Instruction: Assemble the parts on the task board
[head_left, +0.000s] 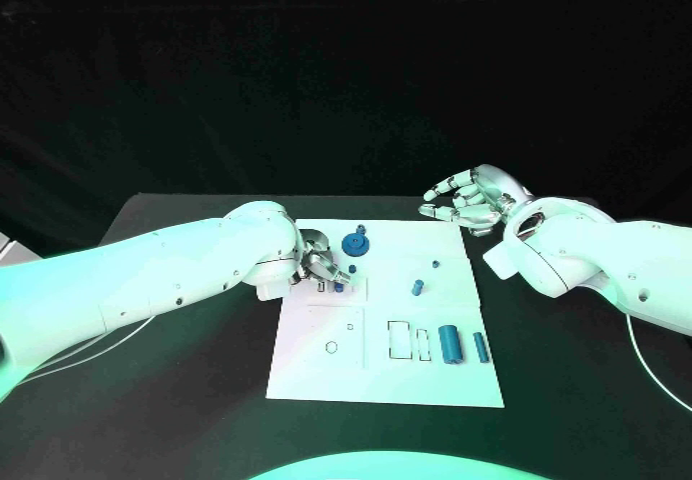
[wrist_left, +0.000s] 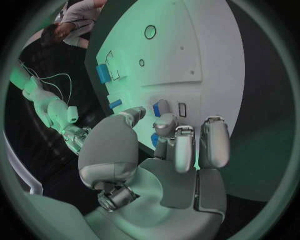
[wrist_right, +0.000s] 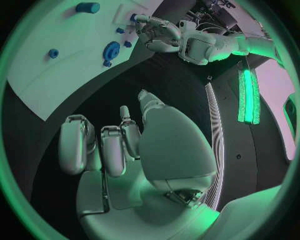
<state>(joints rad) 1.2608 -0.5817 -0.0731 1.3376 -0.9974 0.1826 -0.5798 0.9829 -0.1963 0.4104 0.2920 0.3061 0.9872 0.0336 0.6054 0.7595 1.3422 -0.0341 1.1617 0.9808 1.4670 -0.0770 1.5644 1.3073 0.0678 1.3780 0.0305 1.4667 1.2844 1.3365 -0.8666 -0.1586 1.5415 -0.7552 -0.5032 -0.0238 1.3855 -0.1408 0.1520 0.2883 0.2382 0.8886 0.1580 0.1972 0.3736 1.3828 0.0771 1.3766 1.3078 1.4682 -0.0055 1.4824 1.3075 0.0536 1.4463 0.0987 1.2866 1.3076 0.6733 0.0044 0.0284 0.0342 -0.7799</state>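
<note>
— Black bench (head_left: 173, 400), dark backdrop. What do you have on it, item by item?

— Item one: your task board (head_left: 382, 385), a white plate lying flat at mid-bench, with outlined slots and small holes on its surface.

— And the parts?

— Blue pieces. You have a round disc part (head_left: 355, 244) near the far edge, two small pegs (head_left: 417, 287) toward the right of the middle, and a larger cylinder (head_left: 450, 344) lying beside a slim bar (head_left: 480, 348) on the near right.

— Left hand?

— Your left hand (head_left: 319, 267) sits low over the board's far left part, fingers curled in around a small blue part (wrist_left: 160, 107). In the left wrist view the fingertips (wrist_left: 166, 121) bracket it, with a second blue piece (wrist_left: 154, 140) just beneath. Whether either piece is seated in the board is hidden by the fingers, and their shape is too covered to make out.

— Right hand?

— Your right hand (head_left: 469, 200) is raised beyond the board's far right corner, clear of it, fingers loosely bent and apart, holding nothing; the right wrist view confirms a bare palm (wrist_right: 125, 150).

— Anything cut off?

— The board's printed markings are too small to read.
</note>
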